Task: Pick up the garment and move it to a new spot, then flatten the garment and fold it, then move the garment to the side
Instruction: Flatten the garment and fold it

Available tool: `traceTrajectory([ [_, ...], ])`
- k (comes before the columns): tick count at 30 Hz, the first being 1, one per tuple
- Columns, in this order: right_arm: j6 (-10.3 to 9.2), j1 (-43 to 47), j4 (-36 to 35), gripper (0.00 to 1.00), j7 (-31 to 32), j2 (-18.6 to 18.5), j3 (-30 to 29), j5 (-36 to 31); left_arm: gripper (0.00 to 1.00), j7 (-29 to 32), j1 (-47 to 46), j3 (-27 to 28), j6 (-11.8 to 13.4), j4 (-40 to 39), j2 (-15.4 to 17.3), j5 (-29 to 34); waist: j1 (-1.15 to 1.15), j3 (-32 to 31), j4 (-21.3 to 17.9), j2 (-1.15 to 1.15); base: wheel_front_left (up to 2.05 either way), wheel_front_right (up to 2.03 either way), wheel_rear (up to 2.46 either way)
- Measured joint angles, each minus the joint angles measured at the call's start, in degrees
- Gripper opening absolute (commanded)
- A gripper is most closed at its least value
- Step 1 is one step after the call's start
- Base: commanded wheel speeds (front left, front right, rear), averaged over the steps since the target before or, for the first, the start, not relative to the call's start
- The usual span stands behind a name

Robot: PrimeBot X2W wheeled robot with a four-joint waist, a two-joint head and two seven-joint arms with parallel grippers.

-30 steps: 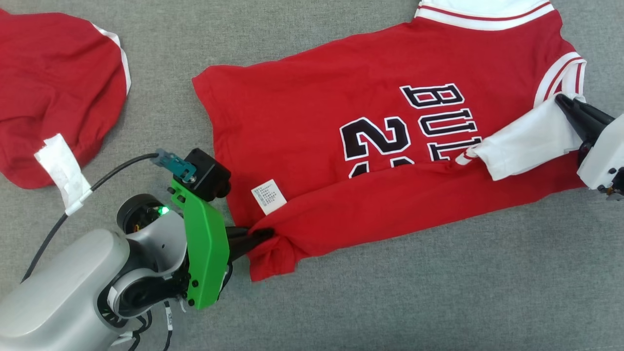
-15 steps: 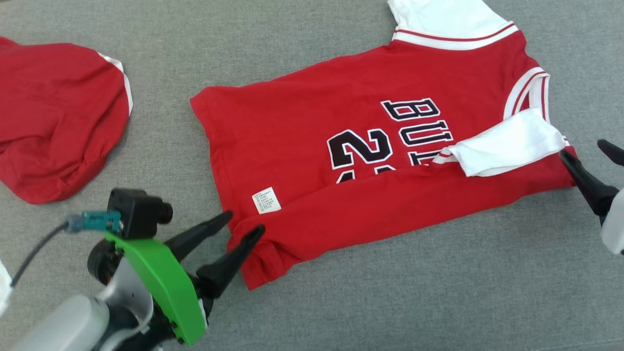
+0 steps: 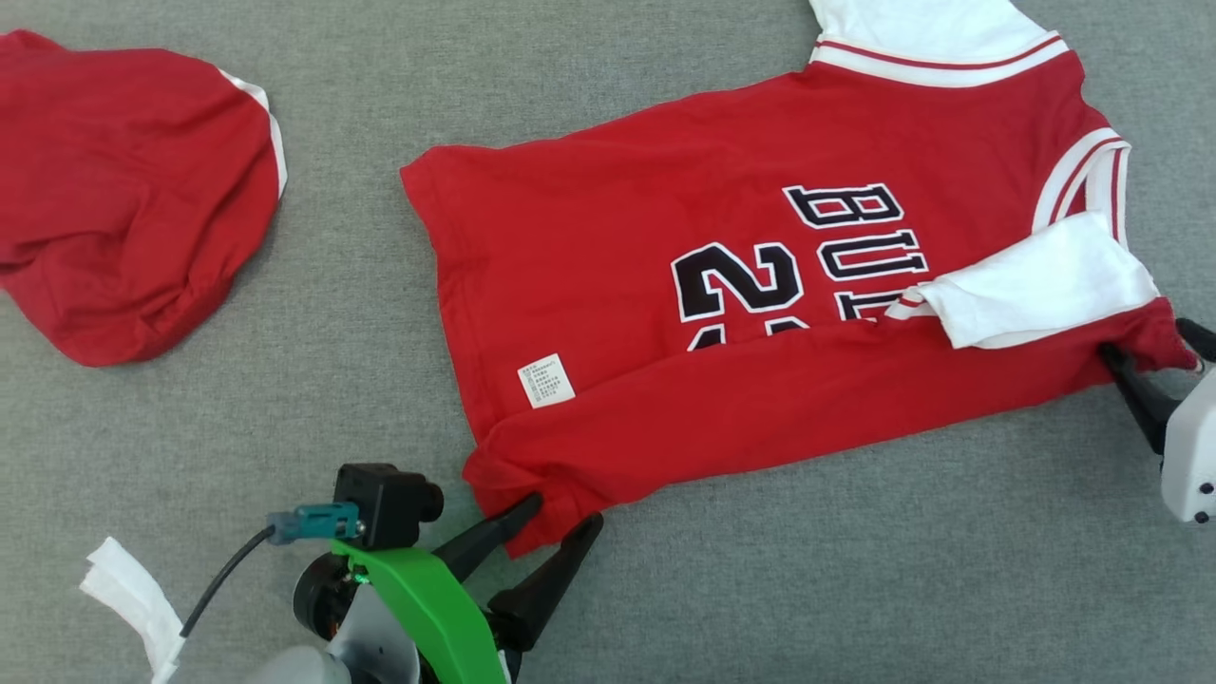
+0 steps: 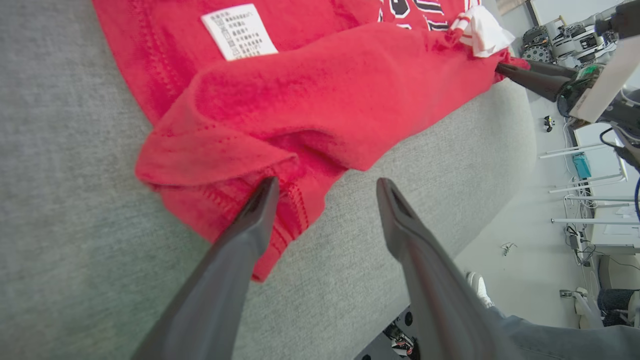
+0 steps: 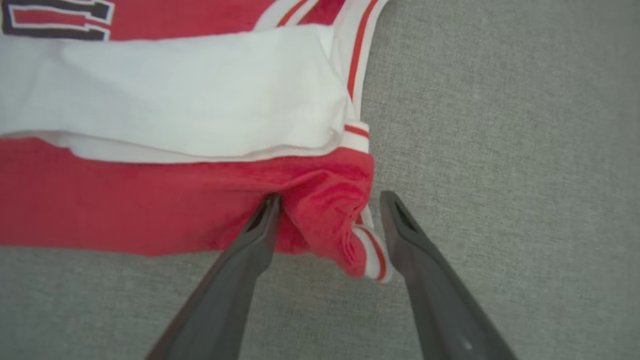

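Over at ten o'clock, a crumpled red cloth heap [image 3: 123, 199] lay well apart on the grey woven surface [image 3: 855, 570], and at seven o'clock the left gripper [image 3: 565, 510] stood splayed wide, straddling a hem corner of the red basketball jersey with black lettering [image 3: 760, 285] and gripping nothing. The jersey sprawled from centre out to two o'clock, its near long edge doubled over. At three o'clock the right gripper [image 3: 1145, 340], equally splayed, flanked the bunched corner beneath the white sleeve [image 3: 1045, 285]. One pincer at each end of that fold looked like the way to lay it evenly.

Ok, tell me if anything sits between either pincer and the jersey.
Nothing visible does. The left pincer stands open at the hem corner of the jersey, one finger against the cloth. The right pincer stands open around the bunched corner at the other end. The second red garment lies apart.
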Motion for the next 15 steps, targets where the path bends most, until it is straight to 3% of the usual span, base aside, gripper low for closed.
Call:
traceTrajectory([
  [8,-0.01,-1.19,3.53,1.0,0.93,0.11,2.09,1.93,1.0,0.56,-1.68,-1.89,-2.11,5.86,-2.67,0.42,0.0,0.03,0.94,0.0,0.0,0.0,0.0],
  [9,0.0,-1.18,3.68,1.0,0.94,0.08,2.1,2.13,0.88,0.34,-1.85,-1.87,-2.36,6.26,-2.9,0.42,0.0,-0.01,0.92,0.0,0.0,0.0,0.0],
  [10,0.0,-1.15,3.88,1.0,0.98,-0.01,2.12,2.55,0.47,0.16,-2.05,-1.83,-2.59,6.82,-3.11,0.42,0.0,-0.08,0.89,0.0,0.0,0.0,0.0],
  [11,0.0,-1.09,4.0,1.0,1.0,-0.11,2.19,3.15,0.36,0.13,-2.16,-1.79,-2.77,7.31,-3.2,0.42,0.0,-0.14,0.84,0.0,0.0,0.0,0.0],
  [12,-0.01,-1.08,4.13,1.0,1.01,-0.13,2.22,3.69,0.0,-0.04,-2.18,-1.7,-2.98,7.62,-3.19,0.4,0.0,-0.19,0.79,0.0,0.0,0.0,0.0],
  [13,-0.01,-1.08,4.27,0.81,1.01,-0.16,2.26,4.15,0.0,-0.15,-2.19,-1.59,-3.2,8.0,-3.14,0.34,0.0,-0.25,0.71,0.0,0.0,0.0,0.0],
  [14,-0.01,-1.08,4.44,0.25,1.0,-0.2,2.29,4.6,0.0,-0.16,-2.19,-1.49,-3.48,8.38,-2.99,0.22,0.0,-0.36,0.65,0.0,0.0,0.0,0.0],
  [15,0.0,-1.08,4.67,0.0,0.98,-0.27,2.4,5.0,0.0,-0.18,-2.16,-1.32,-3.63,8.79,-2.68,-0.18,0.0,-0.53,0.62,0.0,0.0,0.0,0.0],
])
